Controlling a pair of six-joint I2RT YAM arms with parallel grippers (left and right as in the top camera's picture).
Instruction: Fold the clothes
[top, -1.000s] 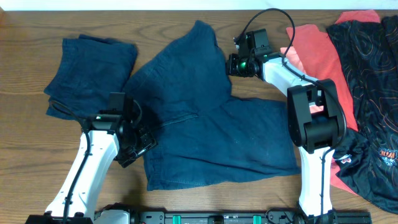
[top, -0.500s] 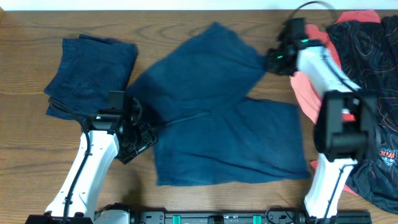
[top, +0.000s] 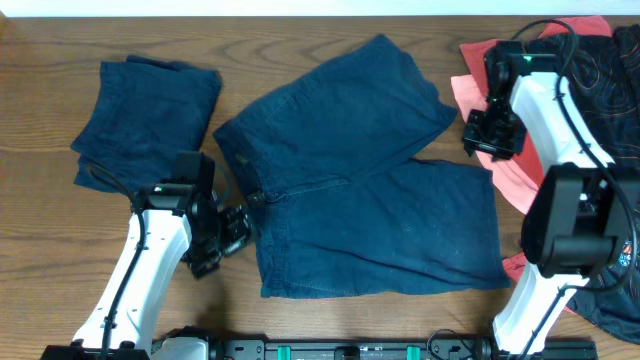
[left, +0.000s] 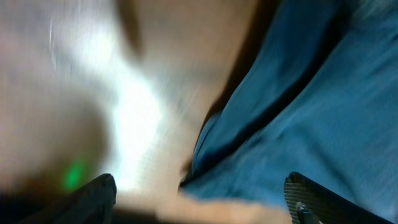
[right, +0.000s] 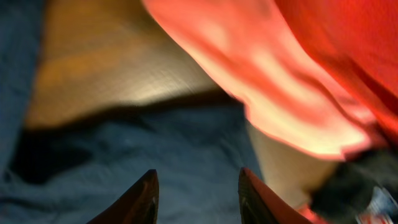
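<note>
The shorts (top: 370, 190) lie spread and nearly flat in the middle of the bench (top: 300, 40). Their waistband (top: 240, 175) is on the left and the two legs run right, the far leg angled up and away from the near one. A folded pair (top: 150, 105) sits well to the left of the shorts. A red shirt (top: 478, 75) and a black garment (top: 600, 120) are heaped to their right, the shirt just beside the far leg's hem.

The left hand (top: 235, 222) sits low, just beside the near end of the waistband. Its wrist view is blurred, but the fingers (left: 102, 193) show at opposite corners of the picture, so it is spread and holds nothing. The right hand (top: 484, 135) hangs at the hem end of the shorts, by the gap between the legs. Its fingers (right: 140, 196) are apart over navy cloth, pinching nothing.

The cloth looks soft and limp but fairly thick, so it should drape and sag rather than hold a shape, and drag on the wood rather than slide. It is light and not fragile. The best holds are likely the doubled edges, at a waistband corner and a hem corner, where thicker seams give the fingers something to bite. One risk is catching only the top layer, and another is the right hand snagging the red shirt close by.
</note>
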